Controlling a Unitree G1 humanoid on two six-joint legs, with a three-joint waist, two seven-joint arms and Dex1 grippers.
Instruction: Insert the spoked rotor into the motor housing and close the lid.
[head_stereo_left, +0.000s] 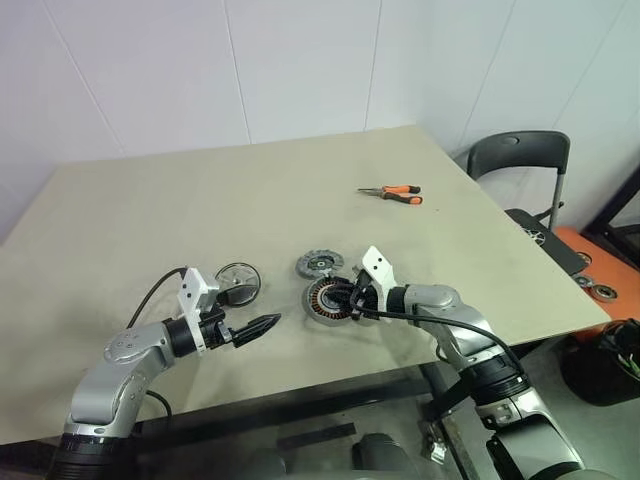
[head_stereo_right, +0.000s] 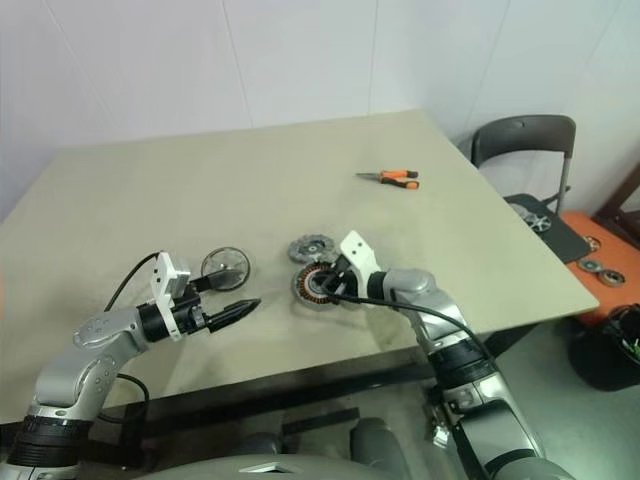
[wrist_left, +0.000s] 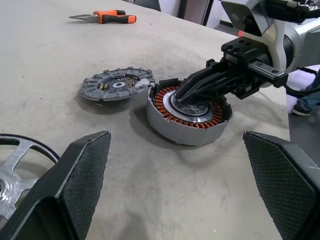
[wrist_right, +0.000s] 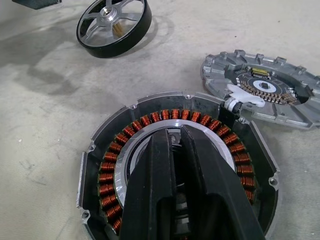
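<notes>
The motor housing (head_stereo_left: 328, 298), a dark ring with copper windings around a silvery centre, lies open on the table near the front edge. My right gripper (wrist_right: 172, 132) is shut, its tips reaching over the windings into the housing's centre (wrist_left: 187, 112). The lid (head_stereo_left: 319, 265), a dull grey toothed disc, lies flat just behind the housing, touching its rim (wrist_right: 270, 85). The spoked rotor (head_stereo_left: 238, 281), a shiny wheel in a dark rim, rests on the table to the left. My left gripper (head_stereo_left: 252, 315) hovers open beside the rotor (wrist_left: 15, 170), with nothing between its fingers (wrist_left: 85, 170).
Orange-handled pliers (head_stereo_left: 392, 193) lie further back on the right of the tan table (head_stereo_left: 150, 220). A black chair (head_stereo_left: 520, 160) stands beyond the table's right edge, with more round parts on an orange surface (head_stereo_left: 600, 285) beside it.
</notes>
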